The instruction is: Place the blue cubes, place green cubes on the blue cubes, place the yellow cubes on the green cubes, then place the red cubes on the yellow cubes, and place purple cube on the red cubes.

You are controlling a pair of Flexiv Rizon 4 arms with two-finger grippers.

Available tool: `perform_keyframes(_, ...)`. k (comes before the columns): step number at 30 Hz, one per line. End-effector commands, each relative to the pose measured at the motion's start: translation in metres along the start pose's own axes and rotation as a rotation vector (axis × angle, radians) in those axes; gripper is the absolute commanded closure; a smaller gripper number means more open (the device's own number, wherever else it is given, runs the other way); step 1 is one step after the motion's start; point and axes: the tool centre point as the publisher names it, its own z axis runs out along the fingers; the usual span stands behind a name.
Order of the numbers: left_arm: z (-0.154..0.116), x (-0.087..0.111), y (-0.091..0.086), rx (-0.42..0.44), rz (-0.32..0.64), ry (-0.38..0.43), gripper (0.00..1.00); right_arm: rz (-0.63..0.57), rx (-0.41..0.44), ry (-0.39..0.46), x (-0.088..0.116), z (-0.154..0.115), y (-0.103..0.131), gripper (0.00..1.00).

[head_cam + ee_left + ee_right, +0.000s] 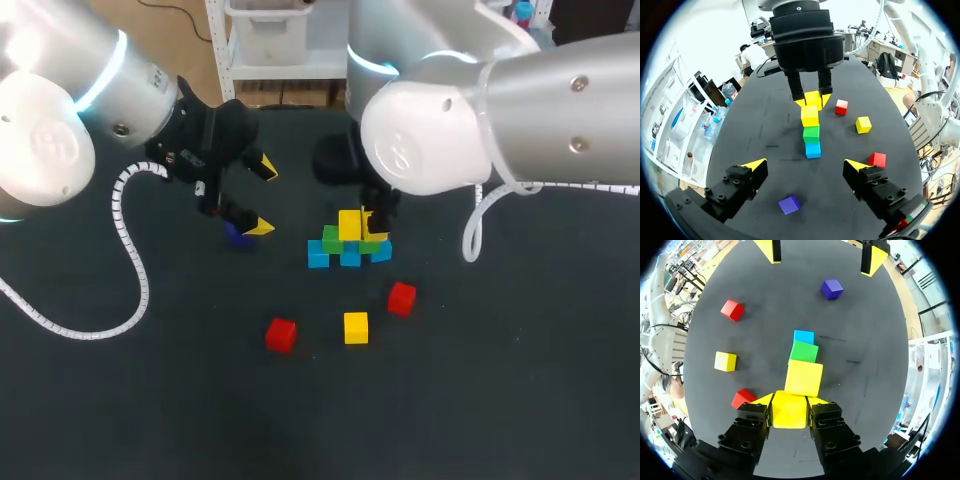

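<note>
Two yellow cubes at the stack [348, 248]: one tops green; the held yellow cube [789, 411], clamped in the right gripper [790, 401], adjoins it (yellow layer under way). Next: seat squarely, release. The left gripper [805, 165], fingers spread, hangs over the purple cube [789, 204], away from the stack.

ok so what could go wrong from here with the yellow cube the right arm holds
The right fingers hold a small yellow cube close beside the placed yellow cube atop the green cube; lowering or opening could knock that one off. It might also land off-centre and tumble.
</note>
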Motion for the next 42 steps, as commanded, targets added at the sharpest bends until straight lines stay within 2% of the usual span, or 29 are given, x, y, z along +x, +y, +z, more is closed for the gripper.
perform_keyframes(1, 0.0, 0.002, 0.0, -0.001, 0.004, -0.006, 0.0, -0.002, 0.0, 0.0, -0.001, 0.0, -0.002, 1.0)
perform_keyframes(7, 0.0, 0.002, 0.0, -0.001, 0.004, -0.006, 0.0, -0.004, -0.001, 0.001, -0.002, 0.001, -0.003, 0.98)
perform_keyframes(11, 0.0, 0.002, 0.0, -0.001, 0.004, -0.006, 0.0, -0.004, -0.002, 0.002, -0.002, 0.001, -0.003, 0.82)
perform_keyframes(15, 0.0, 0.002, 0.0, -0.001, 0.004, -0.006, 0.0, -0.002, -0.002, 0.002, -0.002, 0.001, -0.003, 0.57)
perform_keyframes(17, 0.0, 0.002, 0.0, -0.001, 0.004, -0.006, 0.0, -0.001, -0.001, 0.001, -0.002, 0.0, -0.003, 0.48)
perform_keyframes(18, 0.0, 0.002, 0.0, -0.001, 0.004, -0.006, 0.0, 0.0, 0.0, 0.001, -0.002, 0.0, -0.004, 0.32)
perform_keyframes(19, 0.0, 0.002, 0.0, -0.001, 0.004, -0.006, 0.0, 0.001, 0.001, 0.001, -0.002, 0.0, -0.004, 0.09)
perform_keyframes(20, 0.0, 0.002, 0.0, -0.001, 0.004, -0.006, 0.0, 0.002, 0.002, 0.001, -0.002, 0.0, -0.004, 0.0)
perform_keyframes(29, 0.0, 0.002, 0.0, -0.001, 0.004, -0.006, 0.0, 0.046, 0.035, -0.037, 0.003, -0.006, -0.006, 0.0)
perform_keyframes(34, 0.0, 0.002, 0.0, -0.001, 0.004, -0.006, 0.0, 0.108, 0.058, -0.154, 0.014, -0.017, -0.012, 0.0)
perform_keyframes(36, 0.0, 0.002, 0.0, -0.001, 0.004, -0.006, 0.0, 0.14, 0.074, -0.216, 0.022, -0.024, -0.014, 0.0)
perform_keyframes(42, 0.0, 0.002, 0.0, -0.001, 0.004, -0.006, 0.0, 0.221, 0.087, -0.325, 0.048, -0.032, -0.019, 0.0)
